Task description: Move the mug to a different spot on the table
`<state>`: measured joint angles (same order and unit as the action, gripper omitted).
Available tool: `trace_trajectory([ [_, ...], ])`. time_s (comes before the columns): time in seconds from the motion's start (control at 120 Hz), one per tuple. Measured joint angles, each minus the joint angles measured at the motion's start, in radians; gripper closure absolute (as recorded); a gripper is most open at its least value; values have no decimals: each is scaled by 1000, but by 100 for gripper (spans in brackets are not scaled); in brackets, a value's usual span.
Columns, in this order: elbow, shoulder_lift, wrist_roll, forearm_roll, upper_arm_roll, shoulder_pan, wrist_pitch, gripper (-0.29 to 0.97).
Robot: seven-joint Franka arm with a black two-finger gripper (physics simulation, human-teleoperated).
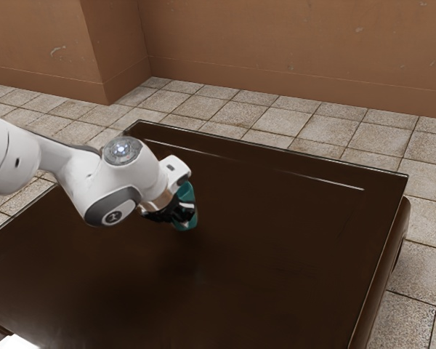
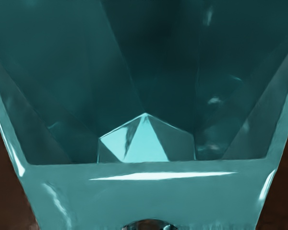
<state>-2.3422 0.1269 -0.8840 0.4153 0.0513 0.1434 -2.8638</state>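
The gripper (image 1: 176, 214) is pinching the mug (image 1: 187, 195): its 2 black fingers are closing on the teal body from either side, and the mug is tilting along with the hand instead of standing upright. The white arm (image 1: 73, 171) is reaching in from the exterior view's left. The mug is hanging over the table (image 1: 298, 240), in the part nearer its left edge as the exterior view shows it, about midway between the far and near edges and well apart from the right edge. It seems to be riding well clear of the top, though I cannot read the gap.

From the wrist view the mug (image 2: 144, 72) is looking glassy and faceted, with flat angled walls running down to a pale, many-sided floor and a thick, glossy rim catching a streak of light.

That slick surface is the main risk, in my judgement. A smooth, slanting wall gives the fingers little to bite on, so the mug could be slipping or rotating in the grasp. Set down while tilting like this, it could land on an edge and tip over. Travelling this high, it should not be scraping the dark, polished tabletop.
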Motion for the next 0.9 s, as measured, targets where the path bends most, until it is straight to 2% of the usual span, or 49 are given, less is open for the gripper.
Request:
trace_trajectory([
  [0.275, -13, 77, -52, -2, -16, 5, -43, 73],
  [0.625, -23, 81, -87, -3, -17, -5, -63, 23],
  [0.75, -81, 25, -95, -3, -18, 3, -64, 13],
  [0.9, -134, -44, -103, -3, -19, 3, -65, 6],
])
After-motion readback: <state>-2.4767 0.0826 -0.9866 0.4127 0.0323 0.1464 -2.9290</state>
